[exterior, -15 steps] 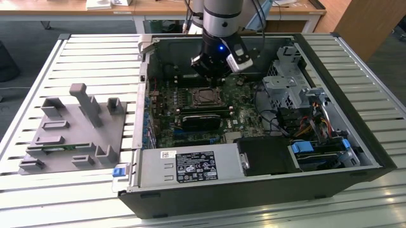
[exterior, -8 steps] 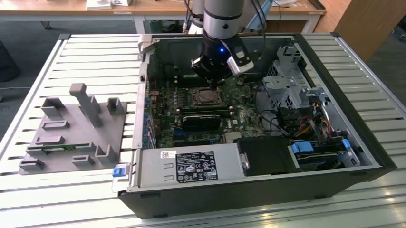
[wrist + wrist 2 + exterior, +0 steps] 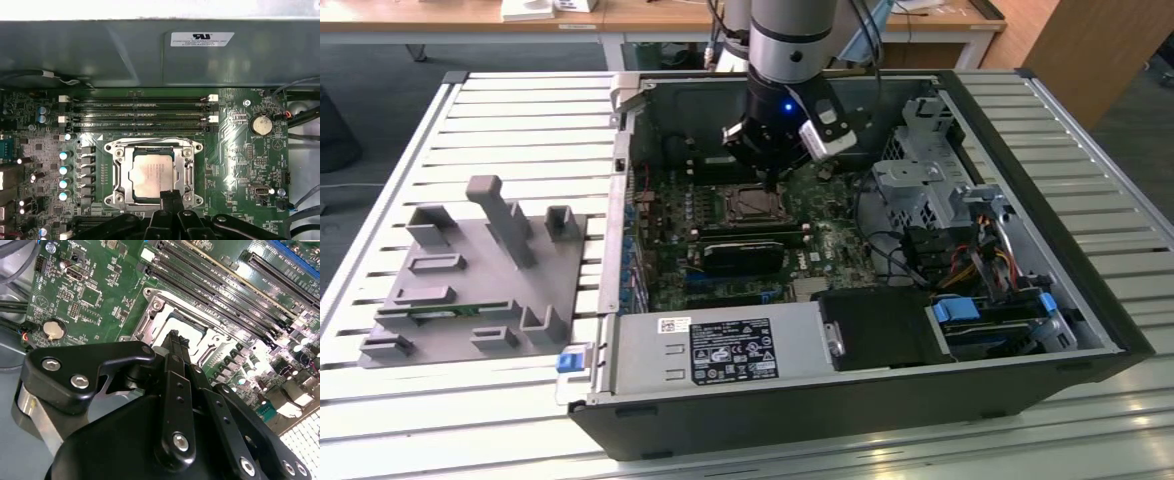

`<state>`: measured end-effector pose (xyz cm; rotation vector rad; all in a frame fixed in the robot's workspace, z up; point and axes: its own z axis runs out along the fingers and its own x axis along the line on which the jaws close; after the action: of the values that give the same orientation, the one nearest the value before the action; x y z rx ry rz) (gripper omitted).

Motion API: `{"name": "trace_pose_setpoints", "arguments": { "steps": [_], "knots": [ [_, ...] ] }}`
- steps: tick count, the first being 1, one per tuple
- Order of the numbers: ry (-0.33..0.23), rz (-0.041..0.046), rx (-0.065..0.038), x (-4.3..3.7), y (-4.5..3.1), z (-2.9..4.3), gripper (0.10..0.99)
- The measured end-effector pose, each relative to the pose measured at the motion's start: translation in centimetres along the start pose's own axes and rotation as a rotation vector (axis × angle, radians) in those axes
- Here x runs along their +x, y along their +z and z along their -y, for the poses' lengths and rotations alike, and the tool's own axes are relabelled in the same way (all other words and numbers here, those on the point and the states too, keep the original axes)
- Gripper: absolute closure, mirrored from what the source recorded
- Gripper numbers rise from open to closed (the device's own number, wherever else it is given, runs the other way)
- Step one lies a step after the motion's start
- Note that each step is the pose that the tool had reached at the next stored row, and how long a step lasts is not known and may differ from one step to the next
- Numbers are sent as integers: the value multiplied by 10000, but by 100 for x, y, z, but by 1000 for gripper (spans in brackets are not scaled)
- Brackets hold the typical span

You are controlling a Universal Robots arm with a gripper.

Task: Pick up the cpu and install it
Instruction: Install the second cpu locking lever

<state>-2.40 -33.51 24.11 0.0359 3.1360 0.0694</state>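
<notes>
Cpu (image 3: 151, 175): thin square chip, shiny silver-grey metal top, lying flat and level inside the motherboard socket frame (image 3: 116, 172), framed by it on all sides, edges parallel to the frame.

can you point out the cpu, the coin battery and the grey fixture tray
cpu (image 3: 151, 176): first wrist view, middle of its silver metal top, lying in the socket.
coin battery (image 3: 261, 125): first wrist view, centre of the round silver cell.
grey fixture tray (image 3: 447, 300): exterior view, flat base, beside the case.

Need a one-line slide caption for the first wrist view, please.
Gripper poised at the edge of the cpu, which lies in the motherboard socket.
</notes>
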Motion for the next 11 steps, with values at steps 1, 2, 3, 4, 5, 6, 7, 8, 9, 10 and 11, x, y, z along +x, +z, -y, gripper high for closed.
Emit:
{"name": "trace_pose_setpoints", "arguments": {
  "steps": [1,2,3,4,5,6,7,8,9,10,11],
  "knots": [
    [0,1,-2,0,-1,2,980],
    [-2,0,-3,-1,-1,8,980],
    [-1,0,-1,-1,-2,18,980],
    [0,-1,0,-1,-3,29,980],
    [0,0,0,-1,-3,38,980],
    [-1,0,0,-1,-4,46,980],
    [0,0,0,-1,-4,58,980],
    [1,-1,0,-2,-4,72,980],
    [1,-9,0,-2,-2,84,980],
    [2,-27,-5,-3,2,95,980],
    [2,-43,-30,-3,8,109,980]
  ]
}}
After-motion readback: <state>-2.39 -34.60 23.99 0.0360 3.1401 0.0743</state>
